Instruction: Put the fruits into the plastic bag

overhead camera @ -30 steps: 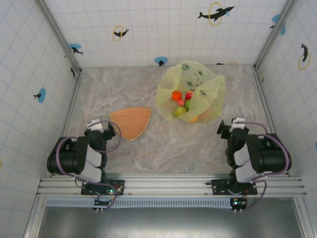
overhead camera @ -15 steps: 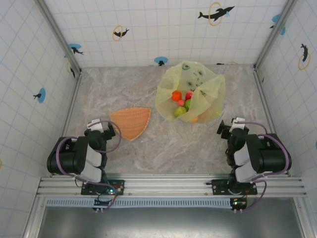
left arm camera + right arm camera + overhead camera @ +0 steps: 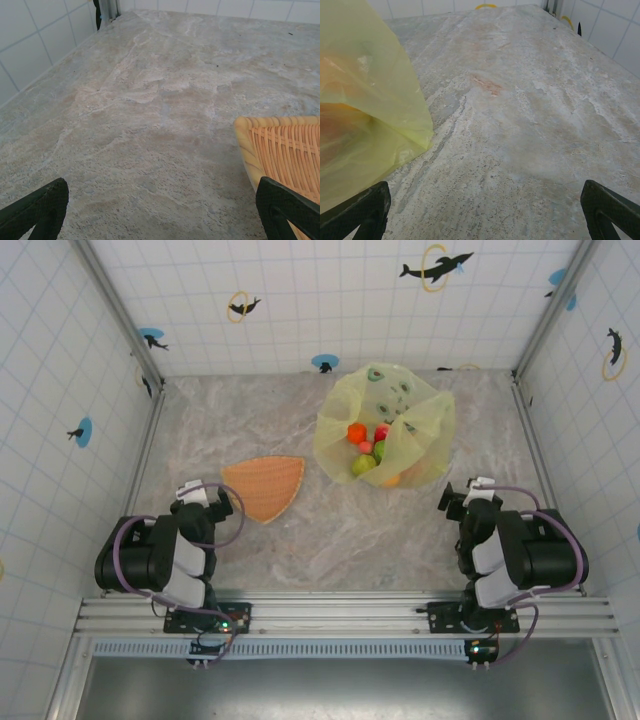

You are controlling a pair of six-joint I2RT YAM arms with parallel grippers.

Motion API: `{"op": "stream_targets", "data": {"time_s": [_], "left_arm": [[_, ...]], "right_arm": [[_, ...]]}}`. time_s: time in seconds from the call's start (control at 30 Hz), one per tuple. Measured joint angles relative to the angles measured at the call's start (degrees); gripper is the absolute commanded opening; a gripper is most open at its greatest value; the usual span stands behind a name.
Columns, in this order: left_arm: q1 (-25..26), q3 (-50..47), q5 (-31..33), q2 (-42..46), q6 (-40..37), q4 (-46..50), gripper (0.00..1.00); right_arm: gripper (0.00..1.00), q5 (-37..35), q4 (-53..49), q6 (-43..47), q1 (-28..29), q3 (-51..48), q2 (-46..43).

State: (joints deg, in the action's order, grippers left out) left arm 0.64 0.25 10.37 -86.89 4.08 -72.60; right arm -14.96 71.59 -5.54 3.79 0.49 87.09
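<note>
Top external: plastic bag (image 3: pixel 385 425) sits on the counter (image 3: pixel 340 530), far side, right of centre, mouth open upward. Fruits (image 3: pixel 368 445) lie inside it: orange, red and green pieces in the opening, a yellow-orange one showing through the film at the near edge. Orange fan-shaped plate (image 3: pixel 266 485) lies flat, left of the bag and apart from it. Left end effector (image 3: pixel 200 497) is folded back near its base, just beside the plate's near-left edge. Right end effector (image 3: pixel 470 498) is likewise tucked in, near-right of the bag. Left wrist: fingertips (image 3: pixel 37 207) spread wide with nothing between them, bare counter ahead, woven plate edge at right. Right wrist: fingertips (image 3: pixel 360 210) also spread wide and empty; the bag bulges at left, orange showing through.
</note>
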Motion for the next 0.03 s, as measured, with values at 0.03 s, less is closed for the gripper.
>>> {"op": "stream_targets", "data": {"time_s": [0.03], "left_arm": [[0.0, 0.0, -0.1, 0.0, 0.0, 0.0, 0.98]], "right_arm": [[1.00, 0.0, 0.0, 0.0, 0.0, 0.0, 0.0]]}}
